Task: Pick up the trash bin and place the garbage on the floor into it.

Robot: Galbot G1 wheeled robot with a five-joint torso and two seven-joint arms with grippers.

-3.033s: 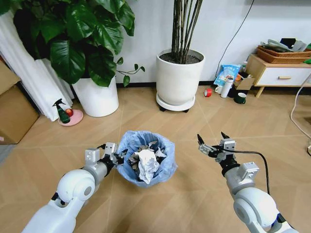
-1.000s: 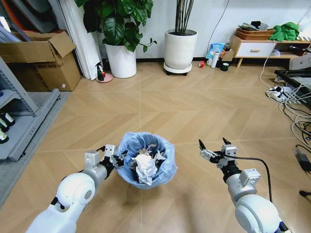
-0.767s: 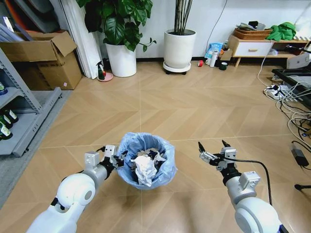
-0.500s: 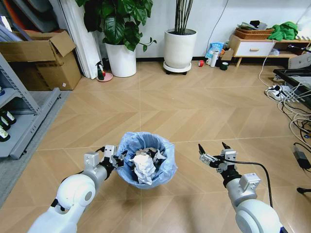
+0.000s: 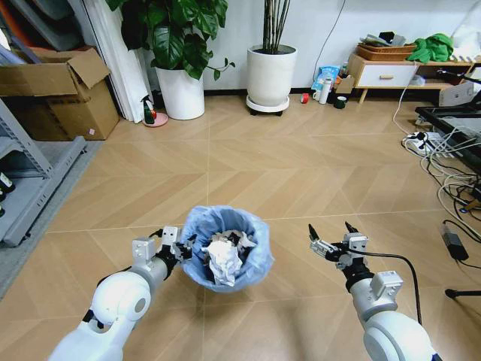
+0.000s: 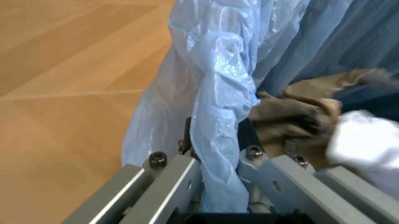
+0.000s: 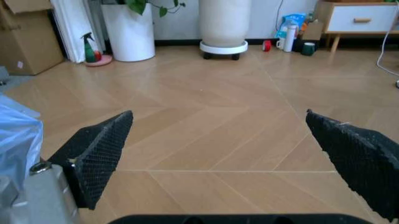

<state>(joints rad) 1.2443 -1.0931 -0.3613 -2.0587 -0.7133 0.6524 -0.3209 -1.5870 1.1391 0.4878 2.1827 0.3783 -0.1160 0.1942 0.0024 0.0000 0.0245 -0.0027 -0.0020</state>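
The trash bin (image 5: 225,248), already holding crumpled paper (image 5: 223,259) and other garbage, hangs low in front of the robot, the left gripper (image 5: 179,248) with fingers clamped on its bagged rim. The right gripper (image 5: 331,239) hovers beside it, fingers apart. No litter shows on the nearby floor (image 5: 301,165), so collection looks nearly finished

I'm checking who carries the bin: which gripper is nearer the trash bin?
Left. The left gripper is clamped on the trash bin at its bag-lined rim; the right gripper hangs open, apart from it on the far side.
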